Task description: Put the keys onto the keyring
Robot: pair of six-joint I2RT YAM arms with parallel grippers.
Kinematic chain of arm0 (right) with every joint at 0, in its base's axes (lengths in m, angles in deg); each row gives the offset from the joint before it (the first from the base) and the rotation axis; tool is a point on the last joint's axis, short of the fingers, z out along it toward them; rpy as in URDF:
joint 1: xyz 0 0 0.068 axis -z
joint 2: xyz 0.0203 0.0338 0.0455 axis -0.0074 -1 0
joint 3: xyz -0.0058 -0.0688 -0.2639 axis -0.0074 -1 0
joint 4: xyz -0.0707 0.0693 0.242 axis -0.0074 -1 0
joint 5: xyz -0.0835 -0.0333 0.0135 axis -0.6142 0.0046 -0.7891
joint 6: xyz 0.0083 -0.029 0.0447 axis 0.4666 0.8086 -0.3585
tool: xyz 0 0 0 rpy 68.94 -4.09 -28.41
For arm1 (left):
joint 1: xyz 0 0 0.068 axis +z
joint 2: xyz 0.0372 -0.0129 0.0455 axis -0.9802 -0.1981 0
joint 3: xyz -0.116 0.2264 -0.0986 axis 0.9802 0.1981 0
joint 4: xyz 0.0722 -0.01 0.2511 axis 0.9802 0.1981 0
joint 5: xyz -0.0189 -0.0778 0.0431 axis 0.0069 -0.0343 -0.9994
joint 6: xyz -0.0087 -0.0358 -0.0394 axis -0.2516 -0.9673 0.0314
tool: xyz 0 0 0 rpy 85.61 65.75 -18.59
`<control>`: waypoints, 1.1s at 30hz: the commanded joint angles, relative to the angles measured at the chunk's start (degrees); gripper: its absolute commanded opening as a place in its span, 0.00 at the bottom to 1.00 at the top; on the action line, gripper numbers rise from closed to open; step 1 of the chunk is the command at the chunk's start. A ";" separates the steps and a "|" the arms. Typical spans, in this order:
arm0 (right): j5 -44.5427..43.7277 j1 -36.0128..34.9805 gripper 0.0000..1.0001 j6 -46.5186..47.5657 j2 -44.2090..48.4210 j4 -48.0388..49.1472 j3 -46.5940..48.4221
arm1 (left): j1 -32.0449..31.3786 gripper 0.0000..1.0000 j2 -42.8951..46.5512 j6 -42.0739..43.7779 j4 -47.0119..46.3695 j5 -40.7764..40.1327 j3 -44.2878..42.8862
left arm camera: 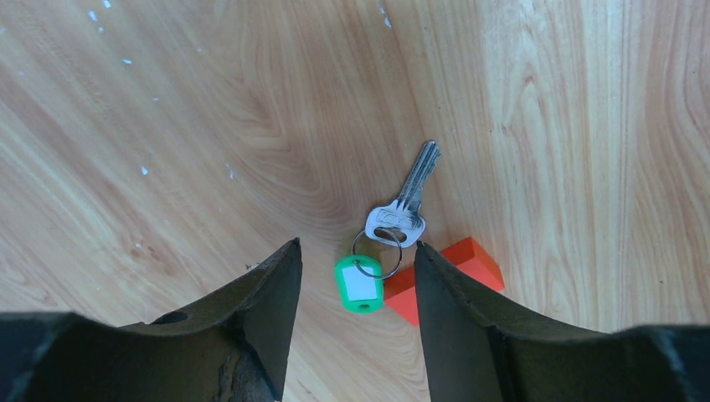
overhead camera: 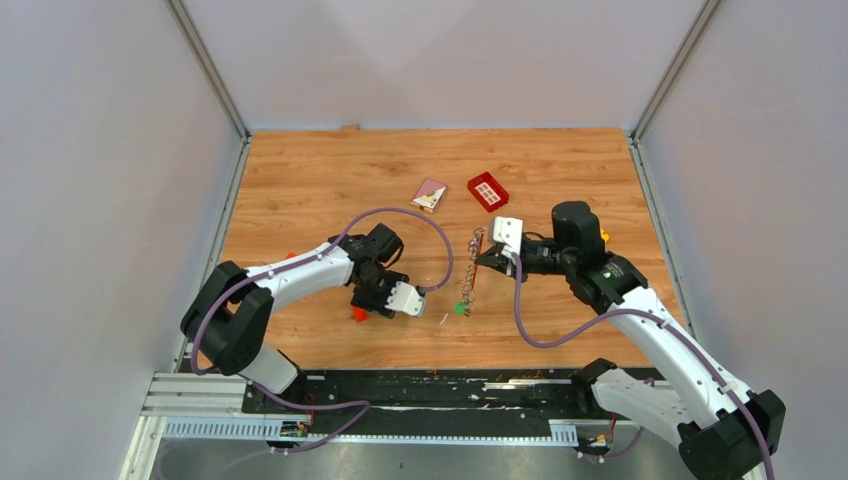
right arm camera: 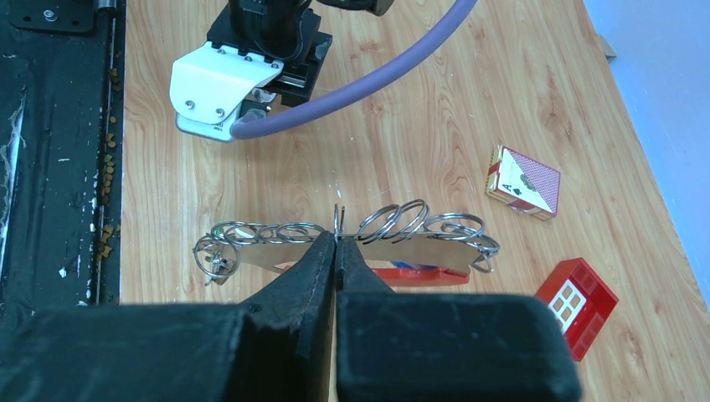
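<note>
Between the spread jaws of the left gripper, a silver key with a green tag is seen lying flat on the wooden table, untouched. A small red block lies just beside its tag end. Nothing is gripped on that side.

Near the table's middle, the keyring, a row of wire loops along a strip, is lifted by the right gripper, whose jaws are pressed together on one upright loop. A green speck by the chain's near end may be another tagged key, though it is too small to be judged.

The step in hand appears to be the pickup of the key. A descent and a clean pinch on the key's head are called for, with the red block kept out of the jaws, before the key is carried across to the held loop.
</note>
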 commanded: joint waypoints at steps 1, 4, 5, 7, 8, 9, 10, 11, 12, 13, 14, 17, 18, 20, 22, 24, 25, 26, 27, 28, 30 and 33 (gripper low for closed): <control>2.17 0.41 0.00 -0.55 1.12 1.44 -0.10 | 0.11 0.59 -0.99 4.24 0.82 -0.40 -1.10; 2.28 0.47 0.00 -0.61 0.89 1.49 -0.10 | 0.11 0.58 -1.31 5.56 0.42 -1.26 -0.49; 2.30 0.46 0.00 -0.67 0.91 1.50 -0.11 | 0.11 0.58 -1.43 5.80 0.45 -1.51 -0.40; 2.26 0.54 0.00 -0.72 0.80 1.50 -0.12 | 0.11 0.56 -1.71 6.37 0.37 -2.13 -0.14; 2.26 0.50 0.00 -0.76 0.82 1.53 -0.10 | 0.11 0.55 -1.81 6.50 0.43 -2.29 -0.09; 2.26 0.51 0.00 -0.77 0.78 1.54 -0.14 | 0.11 0.54 -1.89 6.77 0.54 -2.35 0.03; 2.26 0.49 0.00 -0.75 0.85 1.51 -0.11 | 0.11 0.54 -1.96 7.09 0.64 -2.35 0.17; 2.26 0.53 0.00 -0.77 0.92 1.51 -0.10 | 0.11 0.53 -1.98 7.32 0.74 -2.49 0.36; 2.26 0.62 0.00 -0.72 0.81 1.51 -0.10 | 0.11 0.53 -1.91 7.50 0.74 -2.52 0.58; 2.26 0.61 0.00 -0.81 0.78 1.51 -0.18 | 0.11 0.53 -1.86 7.75 0.76 -2.44 0.88; 2.26 0.59 0.00 -0.78 0.83 1.59 -0.19 | 0.07 0.53 -1.79 8.08 0.72 -2.41 1.18; 2.32 0.55 0.00 -0.85 0.62 1.51 -0.19 | 0.11 0.53 -1.48 8.38 0.59 -2.28 1.92; 2.34 0.55 0.00 -0.86 0.55 1.51 -0.19 | 0.11 0.53 -1.15 8.37 0.58 -2.27 1.98; 2.35 0.56 0.00 -0.85 0.45 1.53 -0.19 | 0.11 0.54 -0.65 8.40 0.51 -2.18 2.26; 2.42 0.56 0.00 -0.86 0.41 1.51 -0.14 | 0.11 0.54 -0.26 8.81 0.15 -2.09 2.77; 2.52 0.54 0.00 -0.86 0.36 1.51 -0.11 | 0.11 0.54 -0.42 9.26 -0.55 -2.30 3.16; 2.52 0.54 0.00 -0.86 0.35 1.52 -0.10 | 0.07 0.54 -0.67 9.31 -0.66 -2.49 3.20; 2.52 0.56 0.00 -0.92 0.37 1.44 -0.10 | 0.11 0.53 -0.93 9.43 -0.89 -2.68 3.14; 2.53 0.62 0.00 -0.90 0.34 1.47 -0.10 | 0.11 0.52 -1.20 9.48 -1.03 -2.83 3.13; 2.64 0.62 0.00 -0.93 0.34 1.48 -0.10 | 0.06 0.51 -1.37 9.65 -1.04 -2.95 3.12; 2.55 0.54 0.00 -1.03 0.36 1.47 -0.11 | 0.05 0.48 -1.77 9.75 -1.22 -3.06 3.04; 2.53 0.55 0.00 -1.01 0.21 1.55 -0.17 | 0.02 0.42 -2.10 9.82 -0.73 -3.29 2.66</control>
